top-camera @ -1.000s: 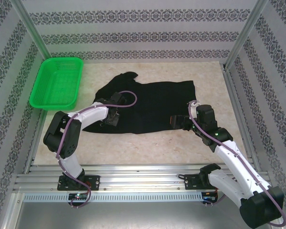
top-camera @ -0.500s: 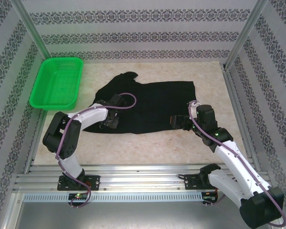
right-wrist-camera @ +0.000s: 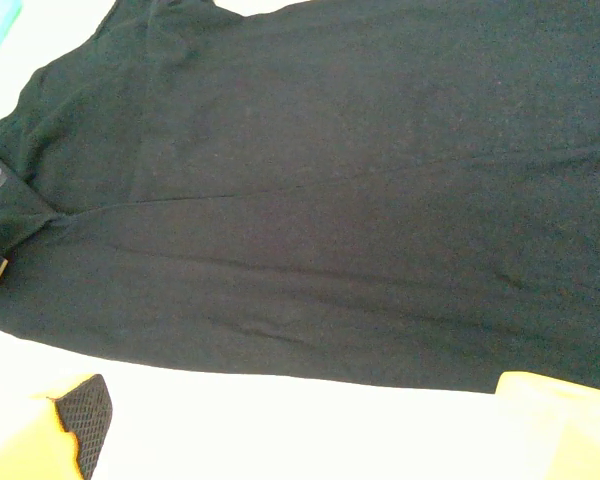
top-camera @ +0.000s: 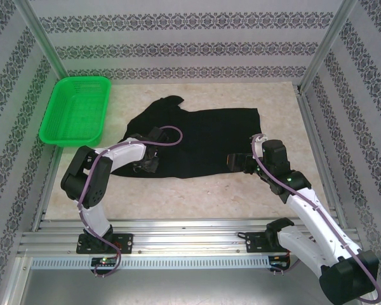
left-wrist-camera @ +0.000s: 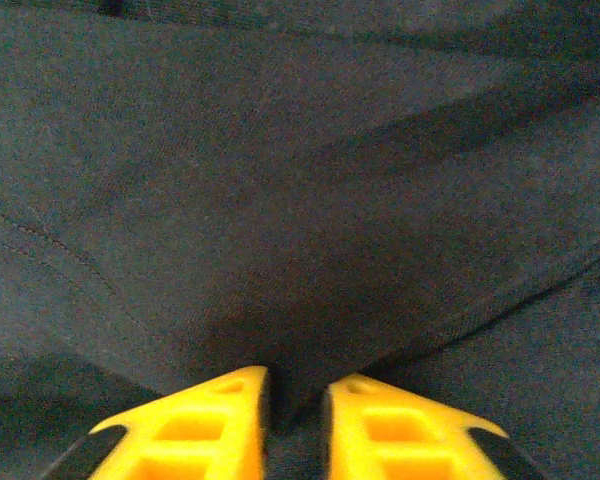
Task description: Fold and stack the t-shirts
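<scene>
Table (top-camera: pixel 197 190): pale slab carrying the basket at its far left corner.
T-shirt (top-camera: pixel 203 136): black, spread nearly flat just right of the basket, one sleeve pointing toward it.
Basket (top-camera: pixel 78 109): green mesh, apart from the cloth.
Left gripper (left-wrist-camera: pixel 295 400): on the shirt's basket-side near edge; fingers nearly together, closing on a ridge of cloth.
Right gripper (right-wrist-camera: pixel 310 430): at the hem farthest from the basket; jaws wide apart, holding nothing.
Step in hand: probably seizing the near edge for a first fold; best done by clamping that hem low, then lifting both ends level.

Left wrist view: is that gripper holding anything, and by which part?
Not yet: the left gripper is closing on a raised fold of the black t-shirt, close to its near-left edge.
</scene>
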